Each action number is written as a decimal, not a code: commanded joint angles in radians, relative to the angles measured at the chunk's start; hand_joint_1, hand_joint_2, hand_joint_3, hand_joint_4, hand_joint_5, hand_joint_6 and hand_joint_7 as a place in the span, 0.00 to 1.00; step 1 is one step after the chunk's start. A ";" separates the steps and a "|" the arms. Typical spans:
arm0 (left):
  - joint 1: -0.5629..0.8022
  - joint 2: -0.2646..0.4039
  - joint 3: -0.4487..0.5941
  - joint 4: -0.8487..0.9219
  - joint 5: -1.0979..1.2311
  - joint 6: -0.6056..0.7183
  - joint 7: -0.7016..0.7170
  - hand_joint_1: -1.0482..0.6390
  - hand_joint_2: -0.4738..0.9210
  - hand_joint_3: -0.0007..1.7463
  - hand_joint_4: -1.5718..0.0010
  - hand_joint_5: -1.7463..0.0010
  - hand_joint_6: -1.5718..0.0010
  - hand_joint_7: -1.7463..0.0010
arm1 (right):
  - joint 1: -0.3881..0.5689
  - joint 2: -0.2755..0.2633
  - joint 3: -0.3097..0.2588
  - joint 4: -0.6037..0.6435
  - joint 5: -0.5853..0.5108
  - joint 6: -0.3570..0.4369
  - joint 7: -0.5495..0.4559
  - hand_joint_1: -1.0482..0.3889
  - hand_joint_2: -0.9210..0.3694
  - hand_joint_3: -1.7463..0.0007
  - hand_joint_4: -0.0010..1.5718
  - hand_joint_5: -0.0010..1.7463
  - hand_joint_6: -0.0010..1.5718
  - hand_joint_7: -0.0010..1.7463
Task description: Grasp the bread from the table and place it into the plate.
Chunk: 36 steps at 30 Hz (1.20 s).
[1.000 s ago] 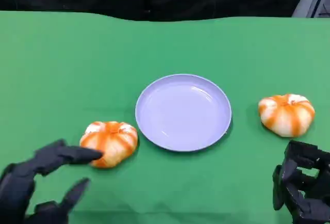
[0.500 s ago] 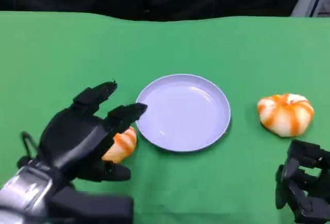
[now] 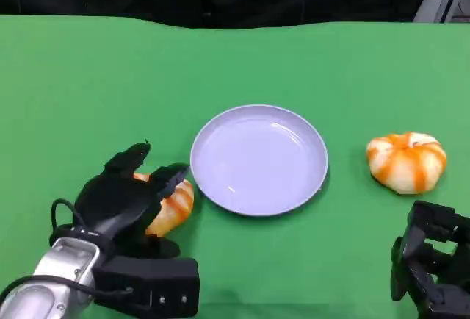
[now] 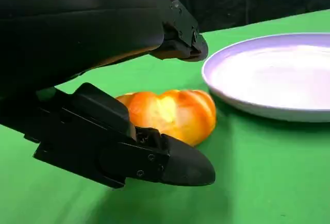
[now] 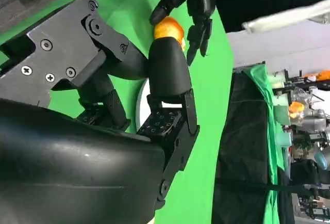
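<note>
Bread (image 3: 175,206) sits under our left hand (image 3: 121,198), fingers (image 4: 170,157) spread around it, not clamped; we should close evenly before lifting.

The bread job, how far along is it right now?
Done: nothing is in the plate yet. In hand: the left hand is over the left bread, with fingers above and below it in the left wrist view, but the bread lies on the green table and a firm grip isn't clear. Left: close, lift, set it in the plate. The right bread sits untouched near the right hand.
</note>
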 commanded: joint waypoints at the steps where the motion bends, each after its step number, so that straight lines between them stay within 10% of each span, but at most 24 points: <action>1: -0.003 0.011 -0.028 0.011 0.012 0.133 0.032 0.05 1.00 0.21 1.00 1.00 0.86 1.00 | -0.001 -0.012 -0.014 0.003 0.009 -0.004 0.007 0.64 0.39 0.27 0.58 0.95 0.55 0.83; 13: -0.032 -0.028 -0.109 0.069 -0.019 0.364 0.024 0.09 1.00 0.22 1.00 1.00 0.87 1.00 | 0.004 -0.012 -0.011 -0.002 0.005 -0.008 0.009 0.63 0.39 0.28 0.58 0.96 0.56 0.83; 36: -0.077 -0.037 -0.218 0.141 -0.105 0.360 0.045 0.10 1.00 0.22 1.00 1.00 0.86 1.00 | 0.023 -0.014 -0.005 -0.030 0.001 -0.022 0.009 0.63 0.38 0.27 0.57 0.97 0.54 0.85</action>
